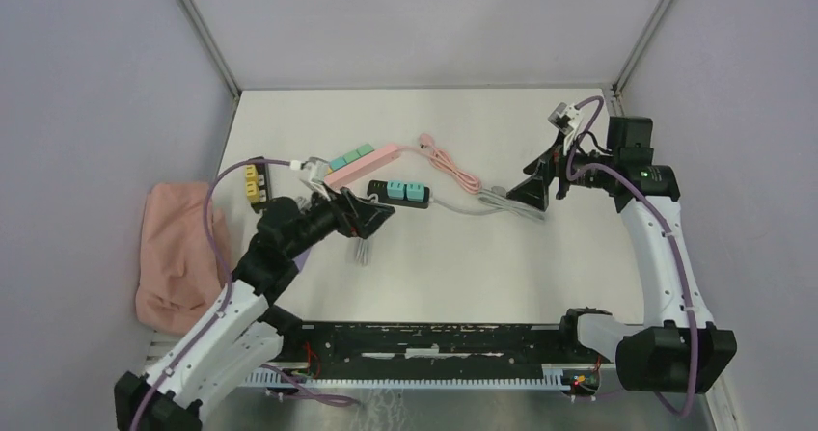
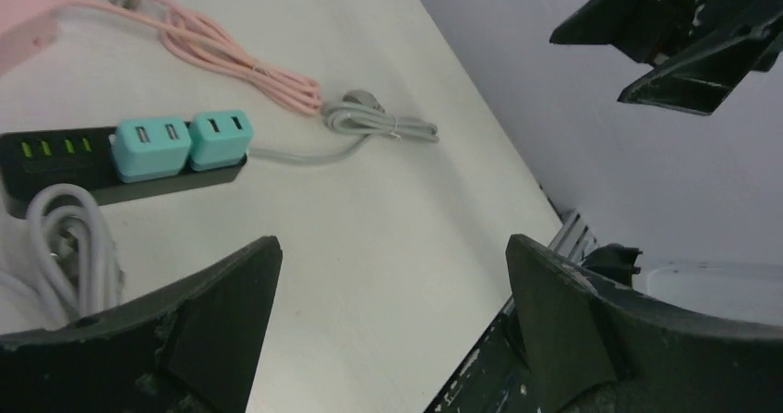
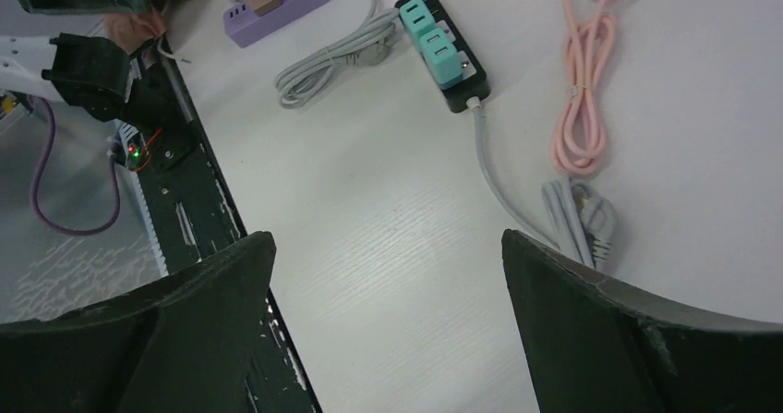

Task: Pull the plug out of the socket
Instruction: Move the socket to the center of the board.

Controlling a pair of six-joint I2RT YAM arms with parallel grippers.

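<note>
A black power strip (image 1: 374, 189) lies mid-table with two teal plugs (image 1: 405, 192) seated in it and a grey cord running right. In the left wrist view the strip (image 2: 55, 150) and its teal plugs (image 2: 152, 147) lie to the upper left. In the right wrist view the strip (image 3: 466, 88) and plugs (image 3: 439, 48) are at the top centre. My left gripper (image 1: 371, 217) hovers open and empty just near-left of the strip; its jaws (image 2: 392, 247) frame bare table. My right gripper (image 1: 540, 182) is open and empty above the grey cord bundle, with bare table between its jaws (image 3: 388, 237).
A pink power strip (image 1: 371, 160) with teal plugs and a coiled pink cord (image 1: 449, 166) lies behind. A black strip with yellow plugs (image 1: 254, 182) and a pink cloth (image 1: 178, 257) are at the left. A purple strip (image 3: 277, 2) and white coiled cord (image 2: 74, 237) lie by the left arm. A grey cord bundle (image 3: 582, 219) lies at the right.
</note>
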